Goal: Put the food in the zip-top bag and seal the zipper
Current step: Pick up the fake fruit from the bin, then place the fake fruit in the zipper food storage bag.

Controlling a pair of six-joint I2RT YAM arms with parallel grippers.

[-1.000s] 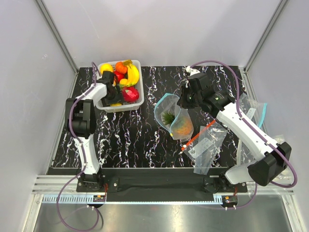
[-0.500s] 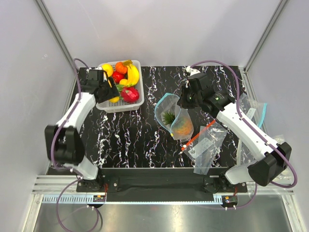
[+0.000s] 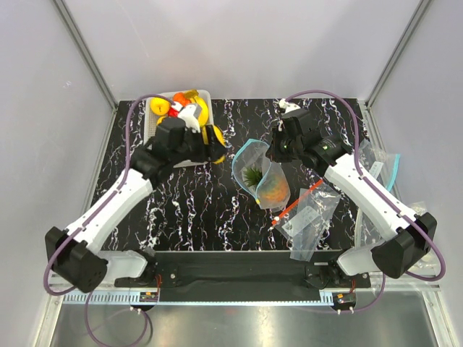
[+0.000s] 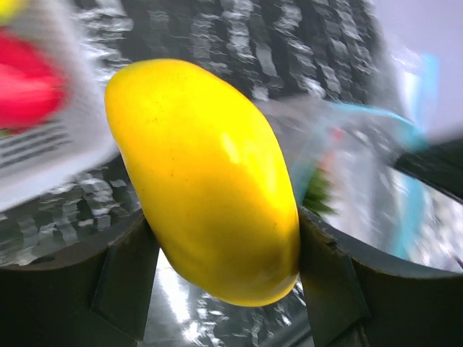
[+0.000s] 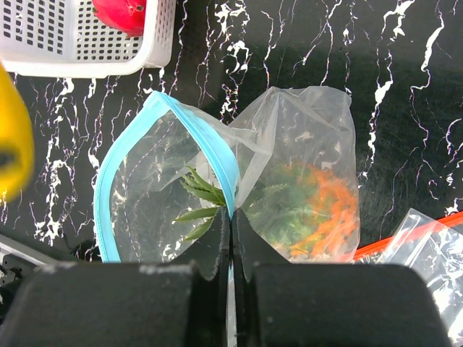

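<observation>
The clear zip-top bag lies mid-table with its teal-blue zipper held open in a loop. The pineapple lies inside it, its green crown toward the mouth. My right gripper is shut on the bag's teal rim and holds the mouth up. My left gripper is shut on the yellow mango-like fruit, which also shows in the top view, in the air between the basket and the bag's mouth. The round orange fruit sits in the basket.
A white basket of toy fruits, with a red one, stands at the back left. Another clear bag with a red-orange strip lies right of the zip-top bag. More clear bags lie at the table's right edge.
My left gripper has lifted the yellow fruit out of the basket and carried it right, toward the bag's mouth. The right gripper has kept hold of the bag's rim without moving.
</observation>
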